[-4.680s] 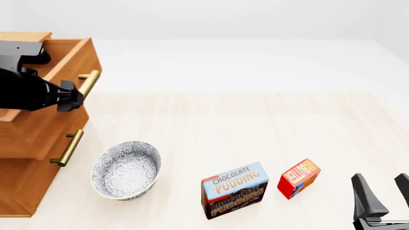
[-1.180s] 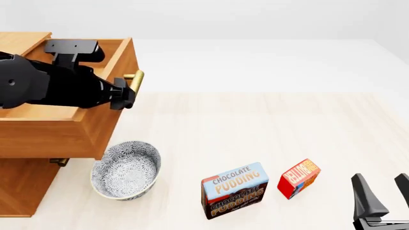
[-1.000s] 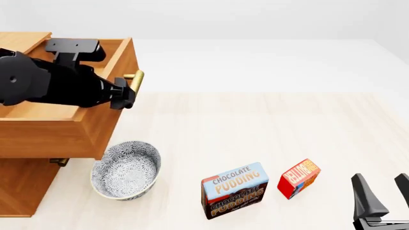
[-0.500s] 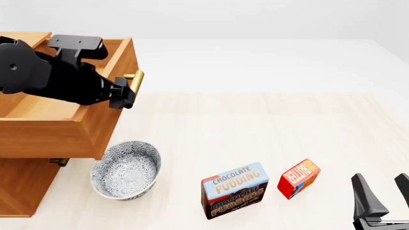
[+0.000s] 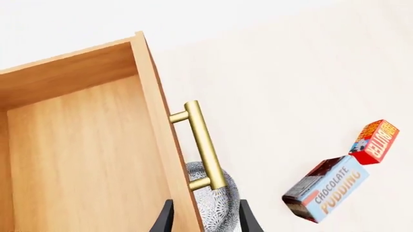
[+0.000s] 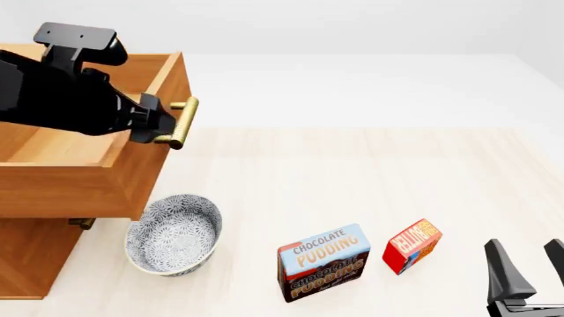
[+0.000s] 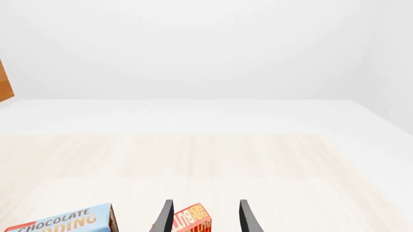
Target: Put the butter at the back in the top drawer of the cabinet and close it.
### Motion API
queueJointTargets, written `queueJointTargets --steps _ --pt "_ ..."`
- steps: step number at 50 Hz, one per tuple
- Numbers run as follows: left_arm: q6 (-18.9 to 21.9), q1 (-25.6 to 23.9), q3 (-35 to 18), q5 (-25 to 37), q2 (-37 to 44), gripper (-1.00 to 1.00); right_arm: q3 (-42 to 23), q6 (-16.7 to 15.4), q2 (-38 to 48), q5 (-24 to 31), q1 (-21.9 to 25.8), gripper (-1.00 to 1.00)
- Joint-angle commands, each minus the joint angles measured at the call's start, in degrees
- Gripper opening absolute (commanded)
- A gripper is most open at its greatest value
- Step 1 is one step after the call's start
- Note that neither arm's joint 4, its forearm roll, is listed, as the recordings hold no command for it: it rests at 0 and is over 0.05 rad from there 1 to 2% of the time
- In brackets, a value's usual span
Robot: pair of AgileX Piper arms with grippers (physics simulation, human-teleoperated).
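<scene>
The butter (image 6: 411, 246) is a small red-orange box standing on the table at the front right, next to the pudding box; it also shows in the left wrist view (image 5: 374, 141). The top drawer (image 6: 168, 82) of the cabinet (image 6: 26, 257) is pulled out, with its light wood interior (image 5: 77, 159) empty. My left gripper (image 6: 152, 125) is open, just above and behind the drawer's brass handle (image 6: 181, 122), not holding it. My right gripper (image 6: 530, 267) is open and empty at the front right edge. In the right wrist view the butter (image 7: 192, 220) lies ahead between its fingers.
A light-blue and brown chocolate pudding box (image 6: 323, 262) stands left of the butter. A patterned bowl (image 6: 174, 233) sits on the table under the open drawer's front corner. A lower drawer handle (image 6: 81, 223) pokes out beneath the drawer.
The top drawer was pulled out since the earliest frame. In the last second my left gripper let go of the handle and rose up and to the left. The right arm has not moved.
</scene>
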Motion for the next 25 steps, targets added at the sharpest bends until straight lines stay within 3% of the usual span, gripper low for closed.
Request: queueJointTargets --steps 1,25 --pt "1.84 -0.28 -1.97 1.87 -2.24 1.00 0.00 0.00 0.00 0.00 0.00 1.00" --pt "3.14 -2.02 -5.89 3.31 -3.33 1.00 0.00 0.00 0.00 0.00 0.00 1.00"
